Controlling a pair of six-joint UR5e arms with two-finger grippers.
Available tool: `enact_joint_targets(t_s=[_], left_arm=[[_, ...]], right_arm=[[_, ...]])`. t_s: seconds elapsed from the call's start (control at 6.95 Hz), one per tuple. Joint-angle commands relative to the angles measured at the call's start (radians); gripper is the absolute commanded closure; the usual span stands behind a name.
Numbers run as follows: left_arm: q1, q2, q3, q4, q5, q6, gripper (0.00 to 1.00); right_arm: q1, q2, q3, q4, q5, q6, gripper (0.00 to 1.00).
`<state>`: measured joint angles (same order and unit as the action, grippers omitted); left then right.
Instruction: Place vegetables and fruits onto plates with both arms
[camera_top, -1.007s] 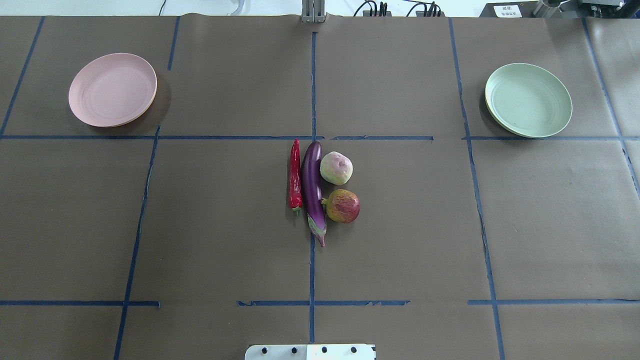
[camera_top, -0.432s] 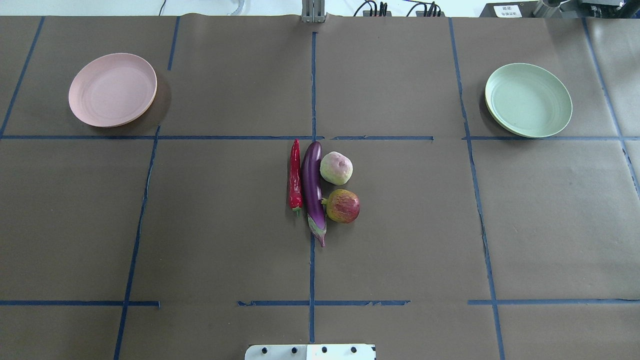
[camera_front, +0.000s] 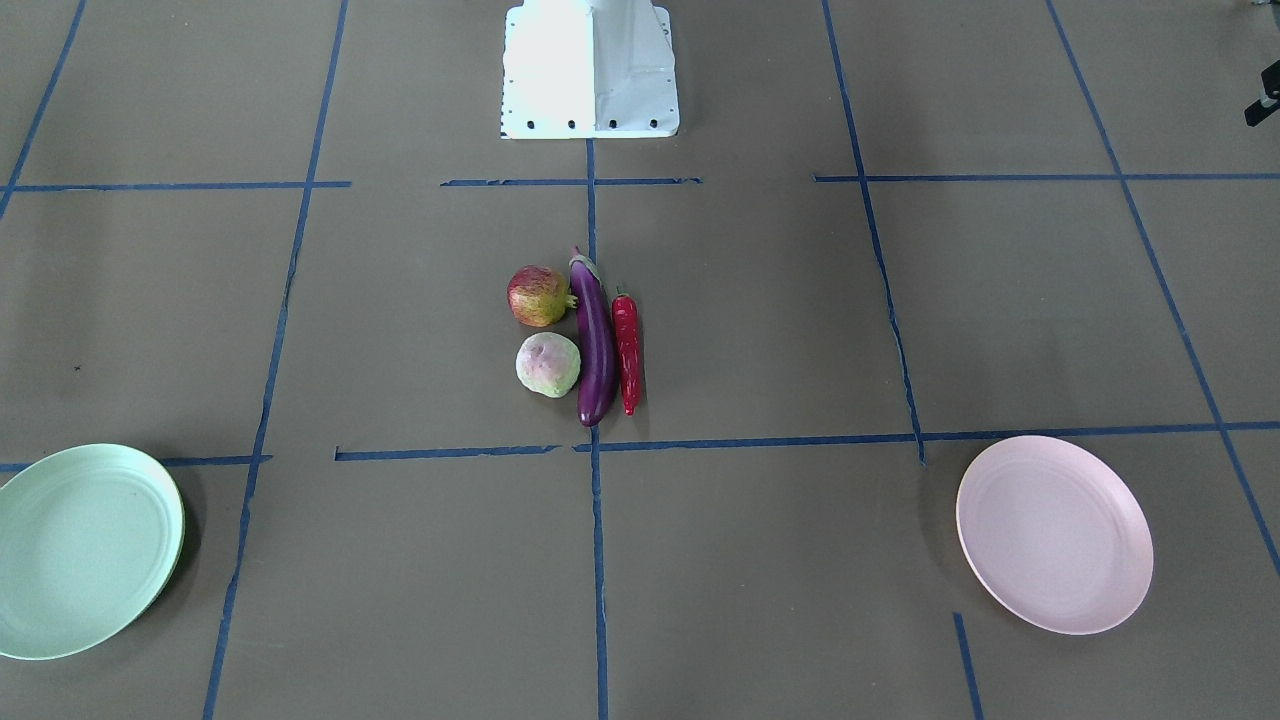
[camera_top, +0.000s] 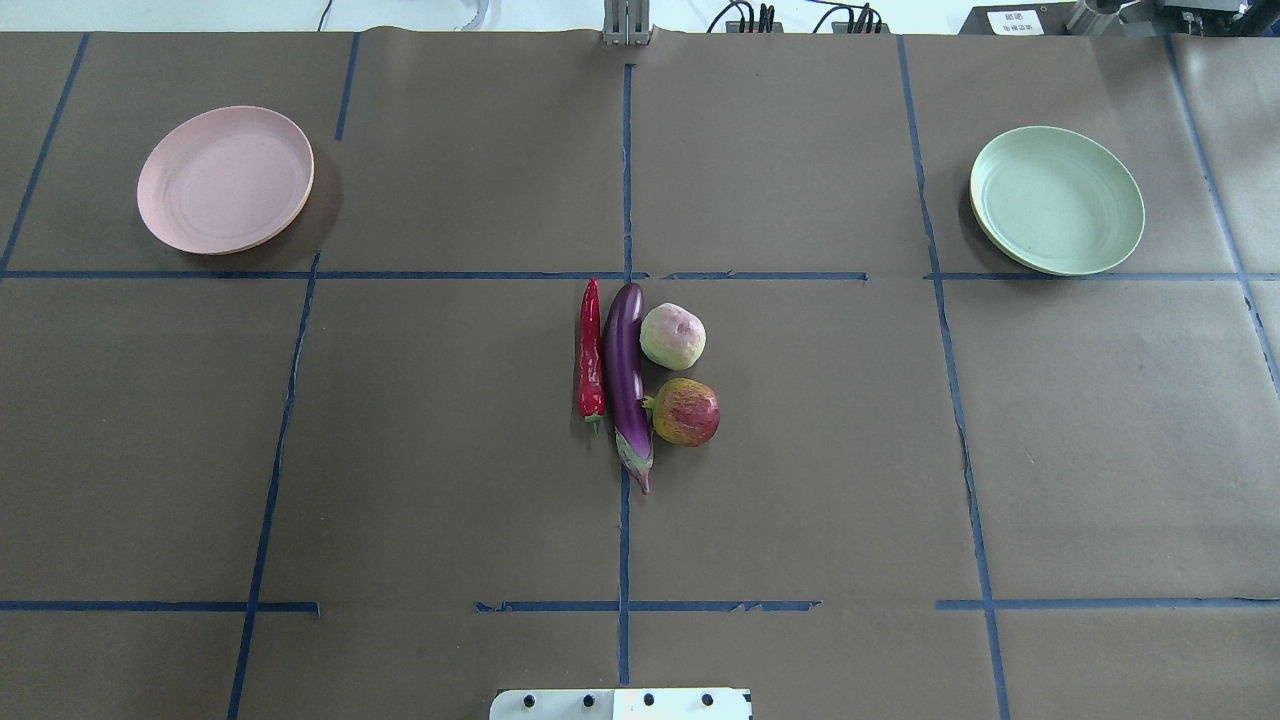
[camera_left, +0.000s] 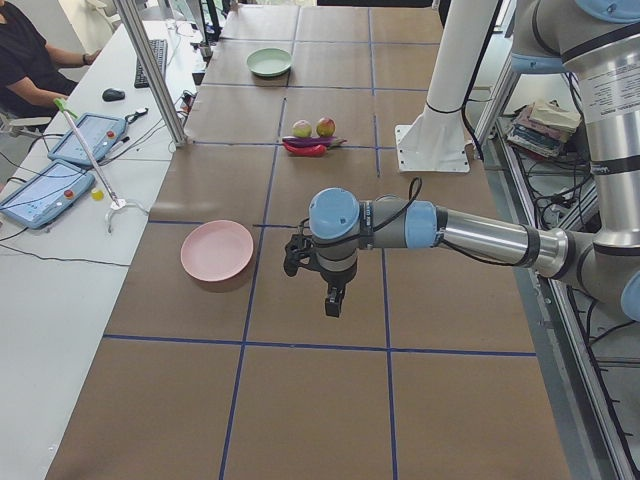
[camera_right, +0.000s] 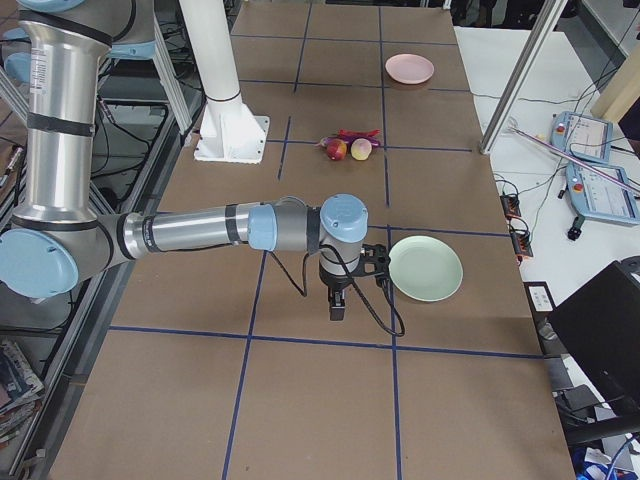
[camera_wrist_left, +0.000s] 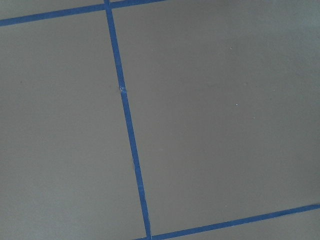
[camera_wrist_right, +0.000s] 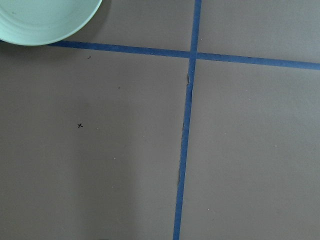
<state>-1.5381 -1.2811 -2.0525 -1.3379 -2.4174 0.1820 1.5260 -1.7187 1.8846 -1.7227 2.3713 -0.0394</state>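
The purple eggplant lies at the table's middle, with the red chili pepper along its left side. The pale green fruit and the red-yellow fruit sit on its right. The pink plate is at the far left and the mint green plate at the far right; both are empty. My left gripper hangs above the table beside the pink plate. My right gripper hangs beside the green plate. I cannot tell whether either is open or shut.
The white base block stands at the near edge. Blue tape lines cross the brown table cover. An operator's desk with tablets and a metal post flank the far side. The right wrist view catches the green plate's rim.
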Motion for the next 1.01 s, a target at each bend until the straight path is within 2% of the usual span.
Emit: enact_joint_targets(t_s=[0.0, 0.58, 0.72, 0.86], left_arm=[[0.001, 0.000, -0.002, -0.004, -0.050, -0.001, 0.00], [0.003, 0.000, -0.031, -0.004, -0.065, -0.001, 0.00], [0.004, -0.001, -0.037, -0.004, -0.063, -0.001, 0.00], [0.010, -0.001, -0.031, -0.004, -0.063, -0.001, 0.00]], right_arm=[[-0.068, 0.040, 0.005, 0.002, 0.066, 0.069, 0.00], [-0.336, 0.289, 0.063, 0.002, 0.054, 0.439, 0.00], [-0.439, 0.376, 0.080, 0.003, 0.004, 0.620, 0.00], [-0.592, 0.484, 0.094, 0.002, -0.120, 0.849, 0.00]])
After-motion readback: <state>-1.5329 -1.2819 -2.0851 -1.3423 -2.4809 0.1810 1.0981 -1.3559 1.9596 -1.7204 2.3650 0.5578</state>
